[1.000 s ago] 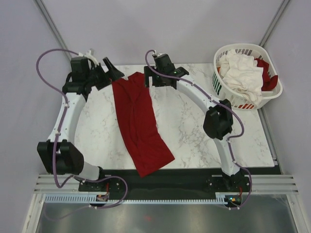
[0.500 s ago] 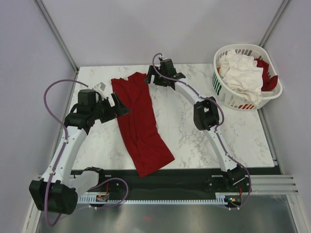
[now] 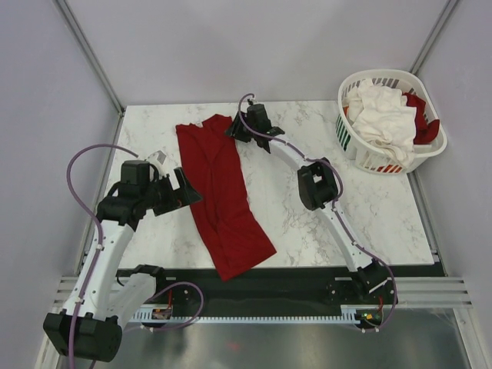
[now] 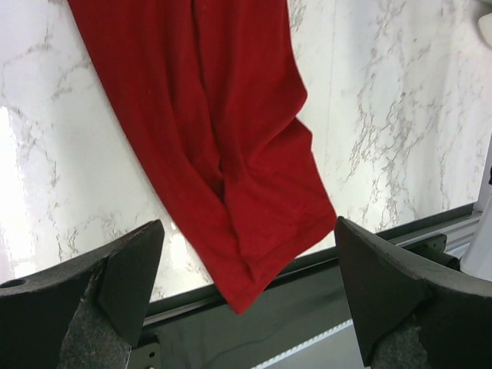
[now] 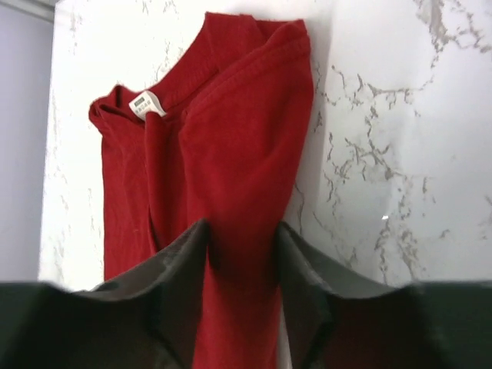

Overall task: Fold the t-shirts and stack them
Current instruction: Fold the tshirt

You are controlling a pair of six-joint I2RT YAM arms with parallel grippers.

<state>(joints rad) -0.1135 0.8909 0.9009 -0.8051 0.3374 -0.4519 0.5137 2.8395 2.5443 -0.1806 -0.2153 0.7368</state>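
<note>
Right wrist shows right tool [image 5: 242, 231] straddling red t-shirt [image 5: 231, 138], grip unclear; tag [image 5: 144, 104] unreadable; left tool [image 4: 247, 227] open.

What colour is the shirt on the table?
The shirt is plain dark red; clearest in the top view.

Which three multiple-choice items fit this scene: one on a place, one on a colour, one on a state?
1. Where does the white basket stand?
A. at the far right corner of the table
B. between the two arms
C. at the near left edge

2. What colour is the t-shirt lying on the table?
A. white
B. dark red
C. blue

3. How do the jaws of the left gripper stand?
A. shut on the t-shirt
B. shut on nothing
C. wide open

Answers:
1 A, the top view shows it there.
2 B, every view shows red cloth on the marble.
3 C, the left wrist view shows them far apart, holding nothing.
</note>
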